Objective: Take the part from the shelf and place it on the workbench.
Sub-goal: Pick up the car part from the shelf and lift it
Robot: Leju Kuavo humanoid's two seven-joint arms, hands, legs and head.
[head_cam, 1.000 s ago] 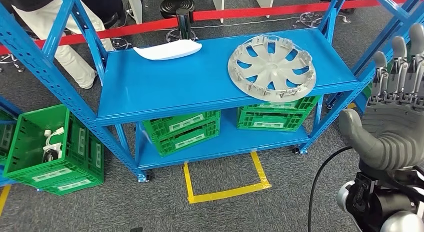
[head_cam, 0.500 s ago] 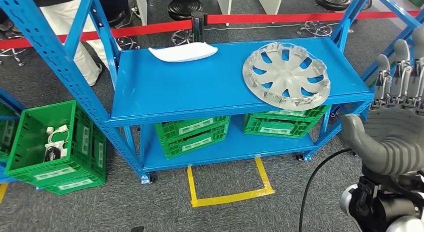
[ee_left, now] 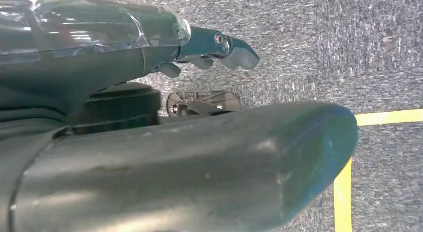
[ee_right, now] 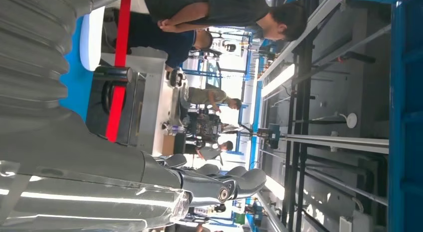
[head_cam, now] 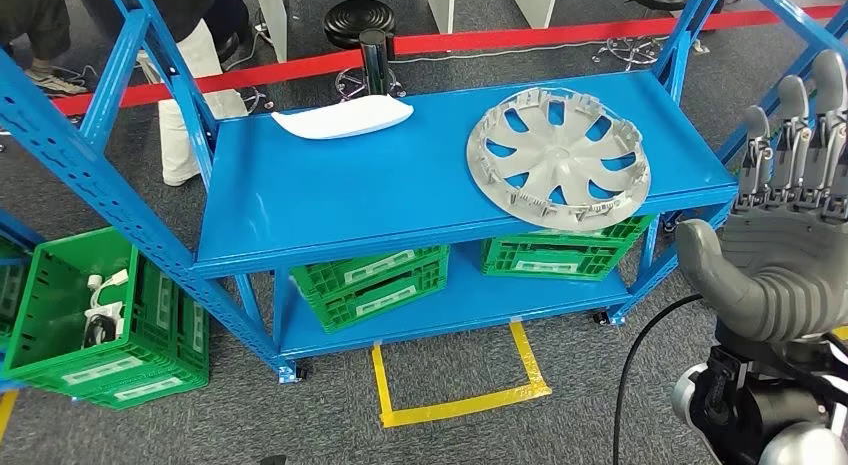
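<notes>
Hubcap (head_cam: 558,156): I see it flat on the shelf's (head_cam: 330,200) top deck, right end.
Right hand (head_cam: 790,225): raised right of shelf, fingers spread, empty.
Left hand (ee_left: 219,47): grasp unclear to me.
White part (head_cam: 343,116): shelf's rear left.

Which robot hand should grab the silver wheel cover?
The right hand. It is raised and open beside the shelf end where the wheel cover lies; the left hand hangs over the floor.

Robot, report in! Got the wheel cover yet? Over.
Right hand raised, open, empty. Round grey plastic wheel cover on blue metal shelf, untouched. Nothing in the way.
</notes>
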